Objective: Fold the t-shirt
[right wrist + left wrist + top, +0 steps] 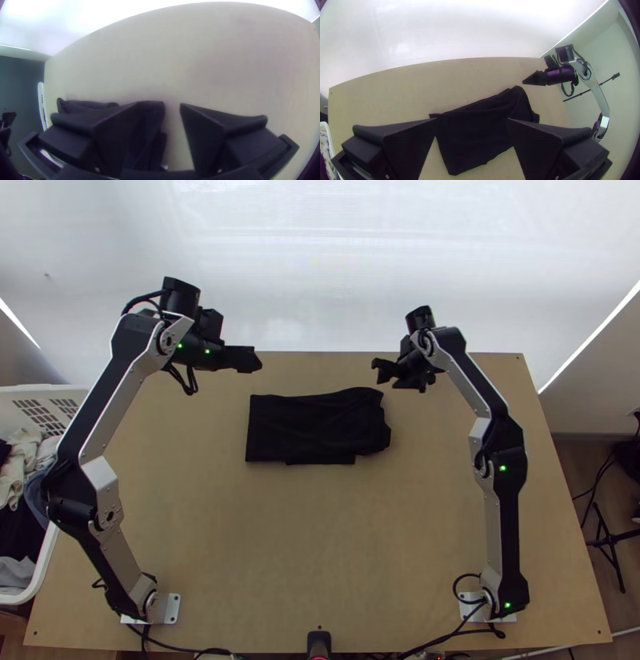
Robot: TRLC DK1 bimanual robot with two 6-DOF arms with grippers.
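White perforated plastic basket (50, 391) at the table's nine o'clock holds heaped cream, grey and black cloths (14, 488). Black fabric T-shirt (308, 428) lies folded on the light wooden table (320, 540), twelve o'clock of centre. My left gripper (254, 361), at the shirt's half past ten, and right gripper (386, 377), at its two o'clock, both have fingers spread.

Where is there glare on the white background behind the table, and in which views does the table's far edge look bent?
Top view: faint sheen on the white background, far edge of the table nearly straight; left wrist view: bright patches, edge bowed; right wrist view: strongest glare, edge clearly arched.
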